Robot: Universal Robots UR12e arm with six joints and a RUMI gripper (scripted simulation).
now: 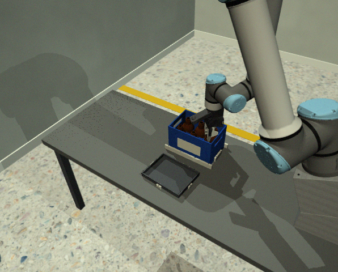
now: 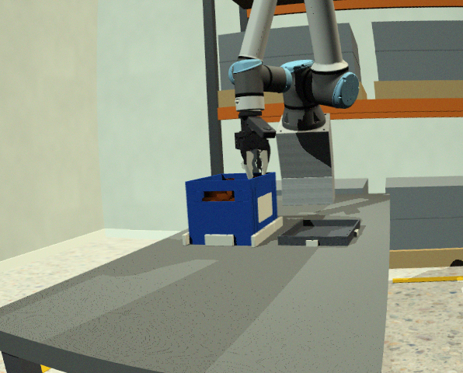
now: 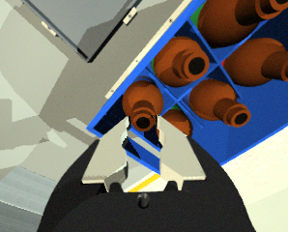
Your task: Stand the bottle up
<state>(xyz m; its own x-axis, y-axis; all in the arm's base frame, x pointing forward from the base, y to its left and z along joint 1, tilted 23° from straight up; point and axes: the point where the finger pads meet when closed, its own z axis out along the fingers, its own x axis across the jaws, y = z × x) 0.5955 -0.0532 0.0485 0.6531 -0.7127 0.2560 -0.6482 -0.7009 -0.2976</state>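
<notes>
The blue crate [image 1: 196, 137] stands on the table and holds several brown bottles upright; it also shows in the exterior view [image 2: 231, 208] and the wrist view [image 3: 221, 87]. My gripper [image 3: 143, 116] points down over the crate's corner cell and is shut on the neck of a brown bottle [image 3: 143, 105], which stands upright inside that cell. The gripper also shows in the top and exterior views [image 1: 211, 131] [image 2: 255, 170], its fingertips just inside the crate's rim. The dark tray [image 1: 170, 174] [image 2: 319, 231] lies empty beside the crate.
Pale stop strips [image 1: 192, 156] edge the crate's base. A yellow floor line [image 1: 174, 106] runs behind the table. The robot base [image 1: 321, 152] stands at the table's right end. Shelving [image 2: 384, 100] stands behind.
</notes>
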